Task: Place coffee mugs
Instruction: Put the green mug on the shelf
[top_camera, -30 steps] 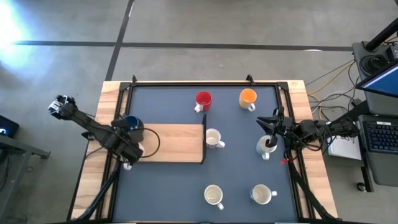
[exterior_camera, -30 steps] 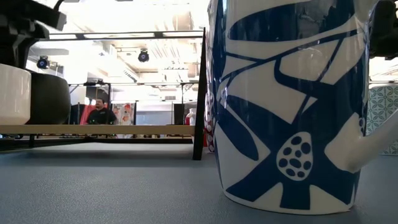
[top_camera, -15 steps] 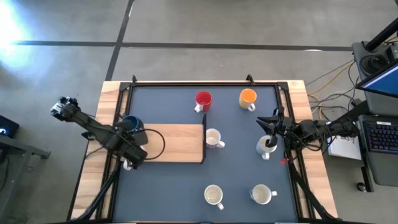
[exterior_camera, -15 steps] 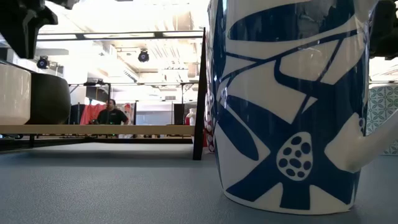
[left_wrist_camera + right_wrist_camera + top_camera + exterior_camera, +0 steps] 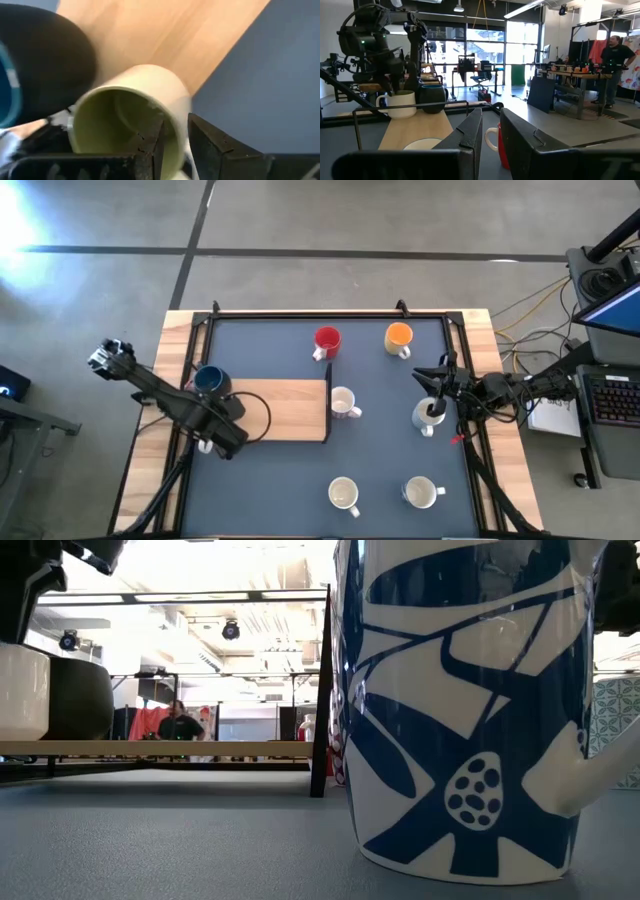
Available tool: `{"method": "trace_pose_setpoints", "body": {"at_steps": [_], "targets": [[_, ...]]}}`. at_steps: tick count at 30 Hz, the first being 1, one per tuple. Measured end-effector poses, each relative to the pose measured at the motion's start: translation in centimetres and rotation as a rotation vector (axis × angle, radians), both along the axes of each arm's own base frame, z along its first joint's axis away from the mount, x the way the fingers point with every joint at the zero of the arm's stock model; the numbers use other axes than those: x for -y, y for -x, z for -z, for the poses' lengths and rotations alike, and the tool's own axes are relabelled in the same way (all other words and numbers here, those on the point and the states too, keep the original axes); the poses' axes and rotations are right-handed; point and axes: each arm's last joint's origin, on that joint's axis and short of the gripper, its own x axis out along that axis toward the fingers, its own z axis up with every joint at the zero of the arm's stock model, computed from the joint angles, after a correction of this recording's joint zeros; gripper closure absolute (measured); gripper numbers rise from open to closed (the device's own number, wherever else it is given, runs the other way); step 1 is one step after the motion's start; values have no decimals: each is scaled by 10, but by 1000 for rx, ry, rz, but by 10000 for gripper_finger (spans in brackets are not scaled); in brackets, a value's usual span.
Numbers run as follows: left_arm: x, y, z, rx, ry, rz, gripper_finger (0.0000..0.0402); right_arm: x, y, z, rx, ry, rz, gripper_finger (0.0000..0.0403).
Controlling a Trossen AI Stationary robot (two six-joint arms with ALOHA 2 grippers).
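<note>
On table: eight mugs (image 5: 343, 403); left gripper (image 5: 172, 142) at cream mug (image 5: 127, 117); right gripper (image 5: 432, 407) empty.

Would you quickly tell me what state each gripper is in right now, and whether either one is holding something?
Left gripper: part open and empty, at the rim of the cream mug on the wooden board.
Right gripper: at the white mug; empty.

Since a second ago the left arm has swung so that the left gripper (image 5: 212, 438), at the rim of a cream mug (image 5: 131, 115), sits slightly farther right along the wooden board (image 5: 290, 409), uncovering more of the dark blue mug (image 5: 209, 380). A person (image 5: 178, 723) in the room behind has shifted right.
</note>
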Motion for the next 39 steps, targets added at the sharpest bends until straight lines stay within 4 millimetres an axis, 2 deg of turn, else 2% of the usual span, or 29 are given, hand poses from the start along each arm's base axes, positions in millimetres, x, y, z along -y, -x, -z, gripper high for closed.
{"method": "trace_pose_setpoints", "body": {"at_steps": [13, 20, 31, 39], "targets": [[3, -6, 8, 2, -33, -161, 334, 0, 0, 0, 0, 0, 0, 344], [4, -8, 1, 20, -30, -167, 334, 0, 0, 0, 0, 0, 0, 344], [1, -4, 11, -17, -73, -219, 334, 0, 0, 0, 0, 0, 0, 344], [2, -5, 5, 3, -59, -216, 334, 0, 0, 0, 0, 0, 0, 344]]}}
